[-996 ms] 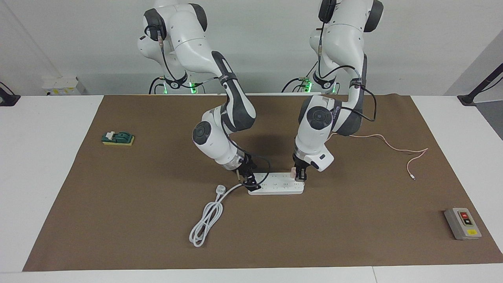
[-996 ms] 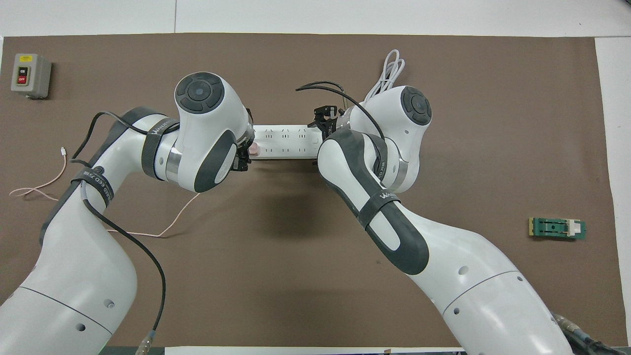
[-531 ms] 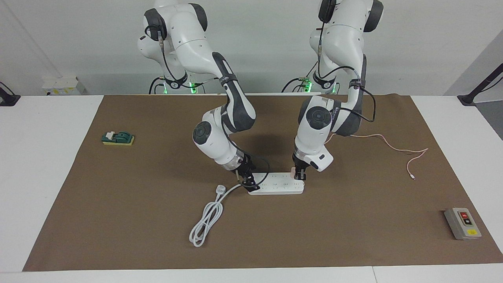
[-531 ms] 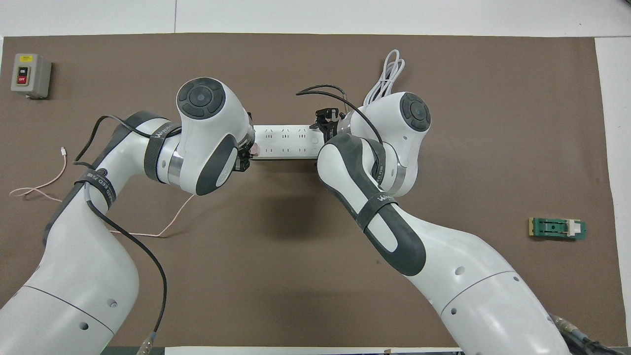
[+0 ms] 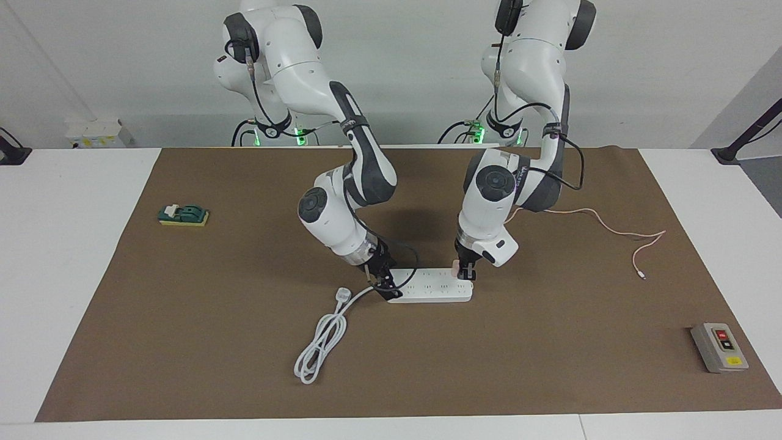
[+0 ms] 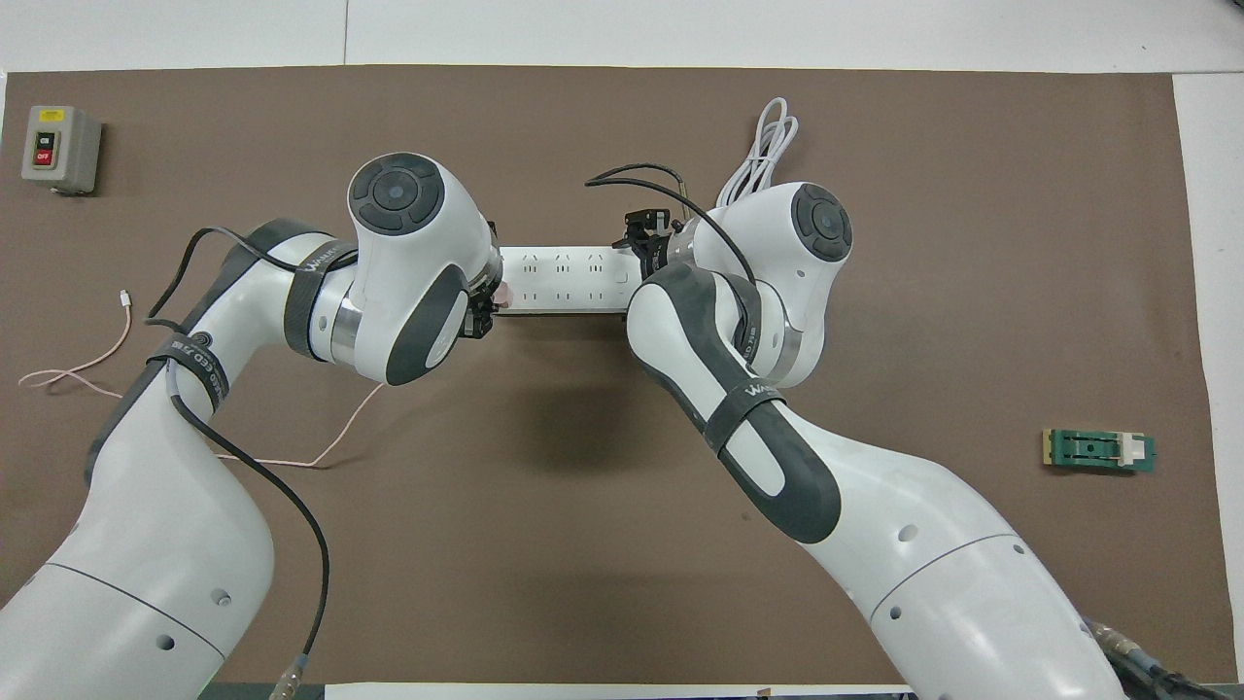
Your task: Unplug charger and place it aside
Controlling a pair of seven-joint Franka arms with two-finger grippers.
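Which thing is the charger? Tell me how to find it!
Find the long white power strip in the middle of the brown mat. At its end toward the left arm's side, the left gripper is down on a small pale pink cube: that is the charger. It alone is pink, with a thin pink cable trailing away.

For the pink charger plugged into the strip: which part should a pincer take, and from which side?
Take the cube body of the charger, not its thin cable. Come from straight above: it stands up from the power strip at the left arm's end, so its side faces are free. The left pincer is there; the right pincer is at the strip's other end.
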